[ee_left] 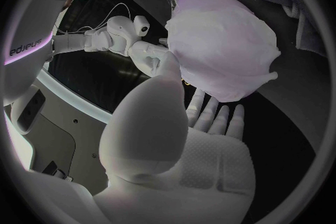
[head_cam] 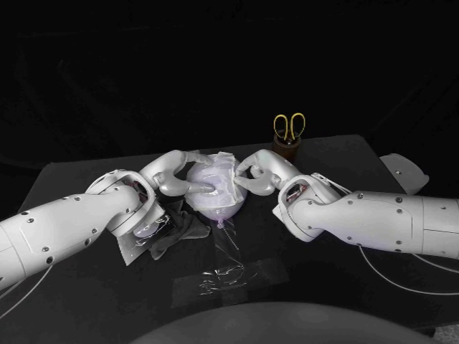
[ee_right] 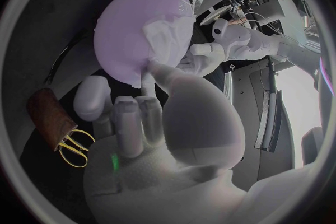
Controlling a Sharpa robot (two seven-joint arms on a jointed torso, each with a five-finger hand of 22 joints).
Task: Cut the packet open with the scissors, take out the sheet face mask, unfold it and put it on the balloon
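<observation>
In the head view, the left hand (head_cam: 173,178) held the balloon while the right hand (head_cam: 259,175) pinched the edge of the sheet face mask (head_cam: 214,175) draped over it. In the left wrist view, the spread fingers (ee_left: 210,117) cupped it, and an uneven release could have peeled off the mask's loose edge. In the right wrist view, the right hand pinched the sheet. A hard squeeze could have squirted the balloon free.

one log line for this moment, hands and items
left hand: holds balloon | right hand: pinches edge of sheet mask on balloon | scissors: in holder | packet: on table
</observation>
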